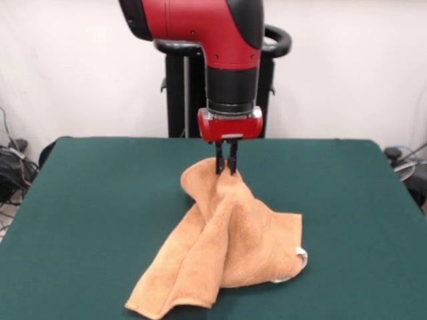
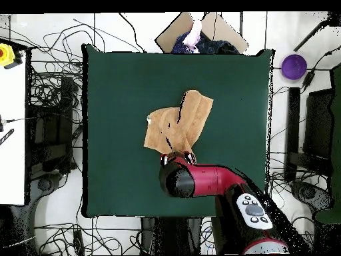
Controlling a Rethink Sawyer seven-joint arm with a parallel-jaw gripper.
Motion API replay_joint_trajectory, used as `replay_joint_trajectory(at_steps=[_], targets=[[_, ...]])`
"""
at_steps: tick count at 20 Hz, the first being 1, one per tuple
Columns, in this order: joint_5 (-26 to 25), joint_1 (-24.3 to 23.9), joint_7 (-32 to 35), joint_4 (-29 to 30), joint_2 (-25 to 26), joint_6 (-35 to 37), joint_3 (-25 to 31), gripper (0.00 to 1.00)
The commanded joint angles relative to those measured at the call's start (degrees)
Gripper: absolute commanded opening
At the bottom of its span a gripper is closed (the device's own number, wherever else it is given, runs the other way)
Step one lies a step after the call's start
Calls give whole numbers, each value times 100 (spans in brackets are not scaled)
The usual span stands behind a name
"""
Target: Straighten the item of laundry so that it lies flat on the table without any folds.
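Observation:
The orange-tan towel [image 1: 223, 247] lies crumpled and folded on the green table [image 1: 80, 200], with its far edge pulled up into a peak. A small white tag [image 1: 300, 254] shows at its right edge. My gripper [image 1: 225, 168] hangs straight down from the red arm and is shut on that raised far edge of the towel. In the overhead view the towel [image 2: 180, 123] lies mid-table with a flap reaching toward the top, and the arm's red wrist [image 2: 178, 175] covers the gripper.
The robot's black pedestal [image 1: 183, 87] stands behind the table's far edge. Cables, a cardboard box [image 2: 200, 30] and a purple round thing [image 2: 294, 66] lie on the floor around the table [image 2: 113, 87].

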Motion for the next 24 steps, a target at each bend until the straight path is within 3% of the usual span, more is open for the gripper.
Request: replay_joint_trajectory(at_steps=[1, 14, 19, 24], targets=[[-379, -92, 790, 714, 109, -313, -307, 0], [-488, -29, 794, 773, 191, -619, -457, 0], [-87, 112, 773, 266, 176, -50, -314, 0], [86, 96, 723, 227, 49, 299, -230, 0]])
